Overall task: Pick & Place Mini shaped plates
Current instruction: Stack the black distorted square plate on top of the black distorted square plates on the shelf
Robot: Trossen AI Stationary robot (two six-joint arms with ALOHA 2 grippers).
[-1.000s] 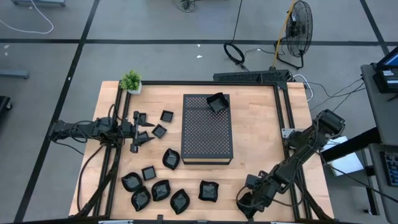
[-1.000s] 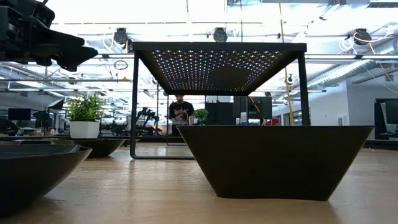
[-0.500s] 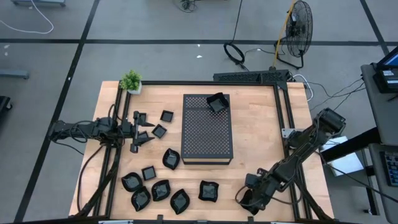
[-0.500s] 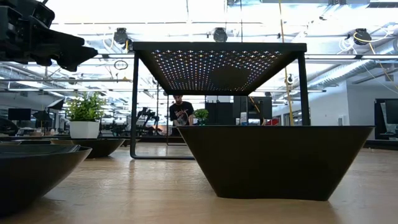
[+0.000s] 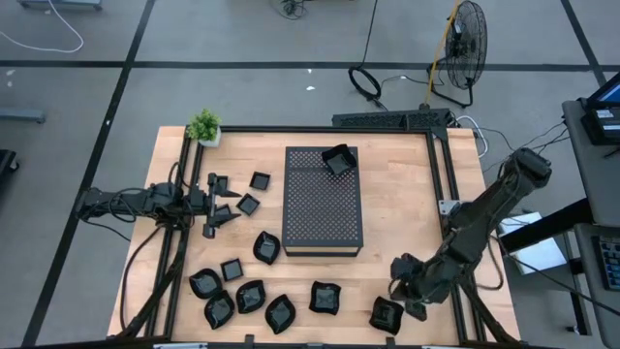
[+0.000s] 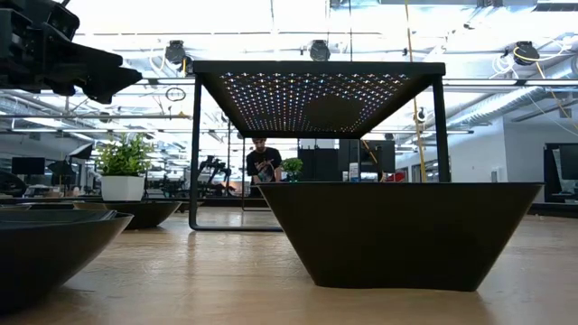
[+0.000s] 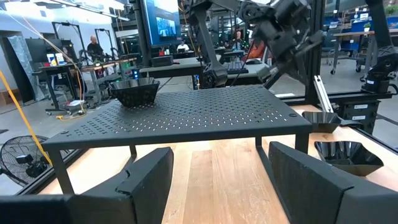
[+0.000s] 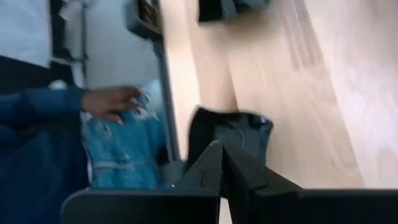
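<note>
The right gripper hangs near the bench's front right corner, fingers pressed together on nothing. Just beside it, a mini shaped plate sits at the front edge, blurred in the wrist view, its shape and heading unclear. The left gripper waits by the left edge, fingers spread wide.

You've got open table right of the perforated box, nothing on the wood there. Front-left is crowded with mini plates, and the box blocks the middle. Left tool sits among the plates.
</note>
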